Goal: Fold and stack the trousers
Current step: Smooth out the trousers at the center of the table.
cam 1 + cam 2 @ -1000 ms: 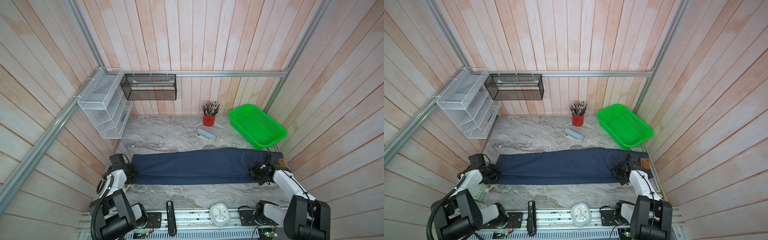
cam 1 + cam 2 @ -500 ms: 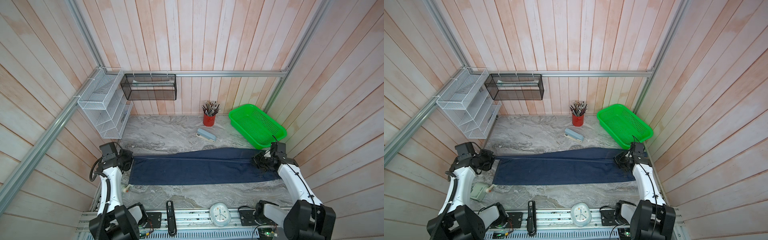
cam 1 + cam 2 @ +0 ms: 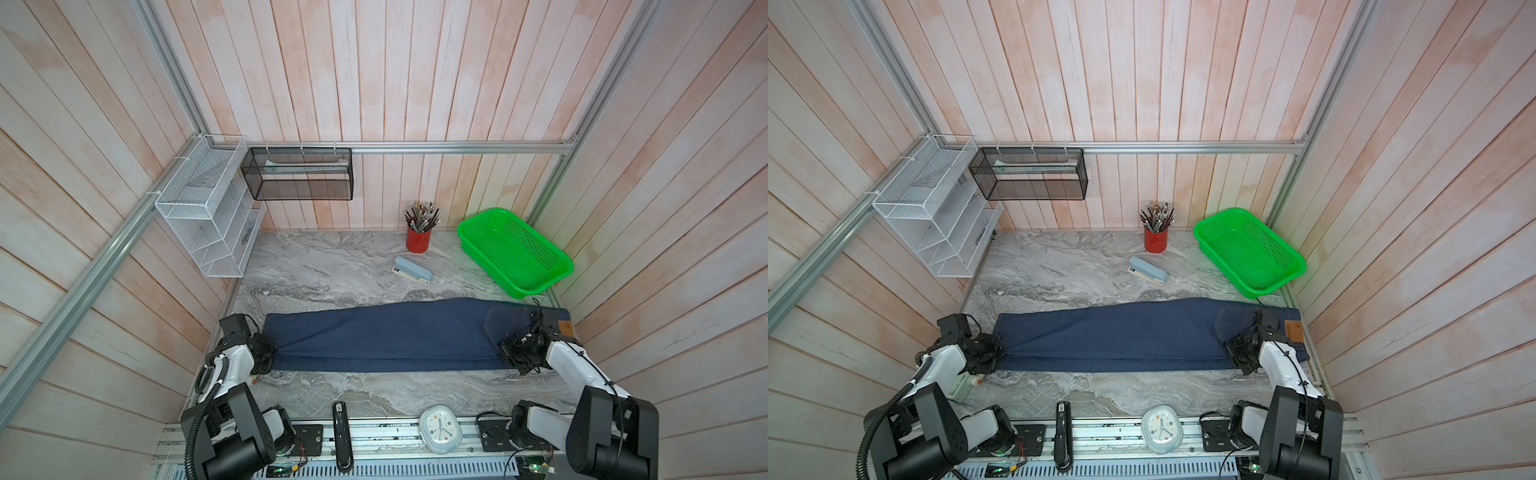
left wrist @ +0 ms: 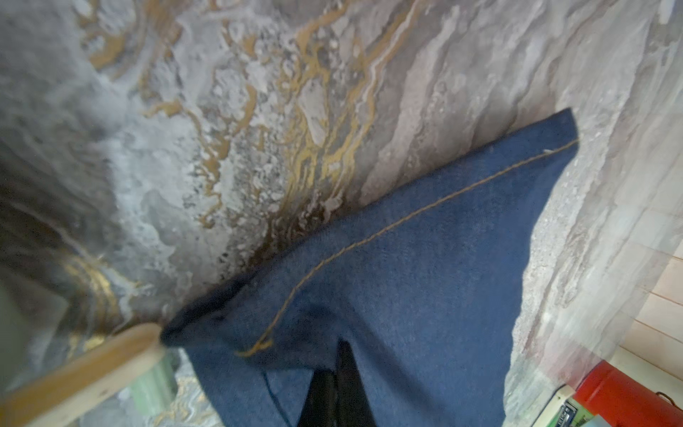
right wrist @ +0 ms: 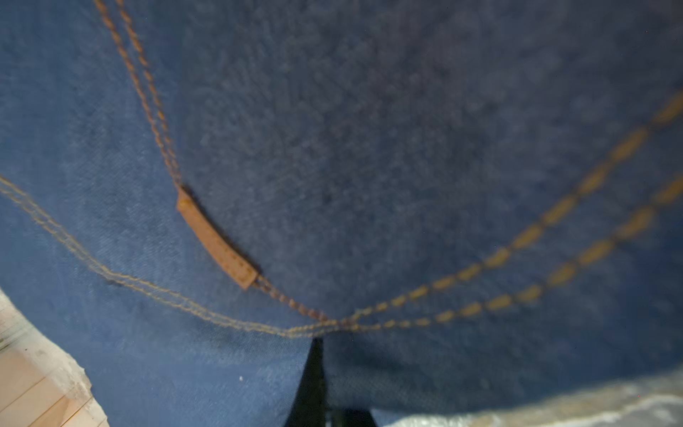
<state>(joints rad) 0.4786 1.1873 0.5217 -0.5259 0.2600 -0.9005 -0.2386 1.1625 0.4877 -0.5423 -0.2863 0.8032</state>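
The trousers (image 3: 382, 336) lie flat along the near side of the table (image 3: 332, 266), one leg over the other. The left claw (image 3: 270, 353) is pinched shut on the hem end, and the right claw (image 3: 509, 353) on the seat end. The crosswise fold looks next: lift the hems and carry them squarely to the waist.

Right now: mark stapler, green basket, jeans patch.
stapler (image 3: 411, 270): in a top view, top cover
green basket (image 3: 519, 253): in a top view, mesh floor
leather patch (image 3: 1293, 331): in a top view, its middle

Tan stitching (image 5: 554, 214) on the dark navy denim trousers (image 5: 369, 148) blurs in the right wrist view — both wrist views cut the black gripper fingers (image 4: 343, 384) at the edge. The left arm (image 3: 942, 365) half hides a pale green box (image 3: 962, 386).
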